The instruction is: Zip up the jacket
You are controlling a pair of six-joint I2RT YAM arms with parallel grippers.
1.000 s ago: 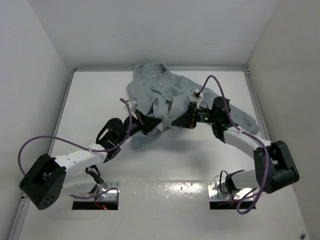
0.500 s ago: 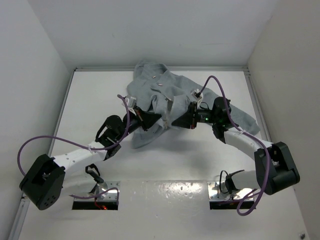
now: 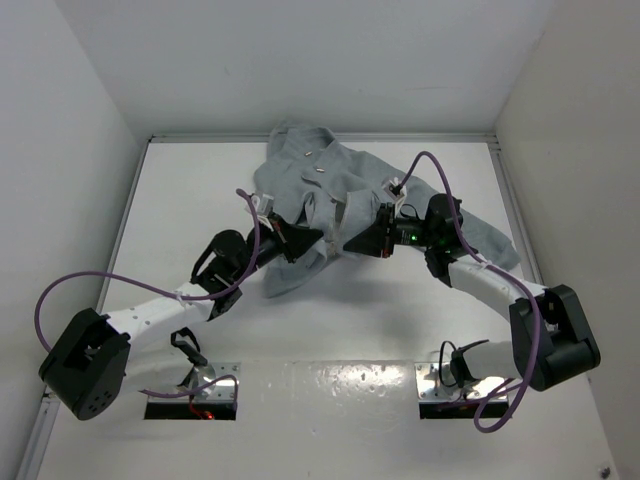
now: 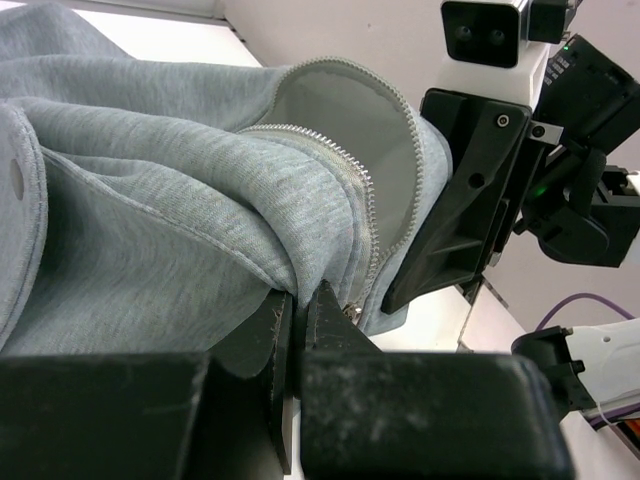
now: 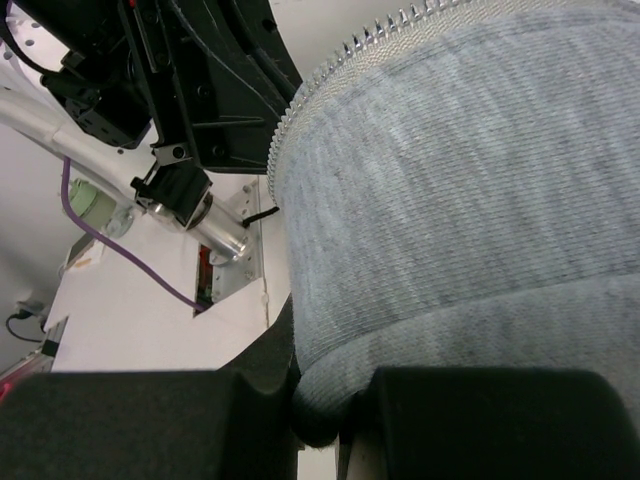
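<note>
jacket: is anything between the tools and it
Nothing visible. The left tool is shut on the jacket edge beside the zipper teeth, and the right tool is shut on a fold of it.

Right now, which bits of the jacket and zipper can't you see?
- Zipper, bottom end: in the left wrist view, tucked behind the left fingers.
- Zipper pull: in the top view, too small to find.
- Jacket, lower hem: in the top view, covered by both arms.
- Right fingers, tips: in the right wrist view, buried under fabric.
- Jacket's overall shape: in the right wrist view, cut off by the edges.
</note>
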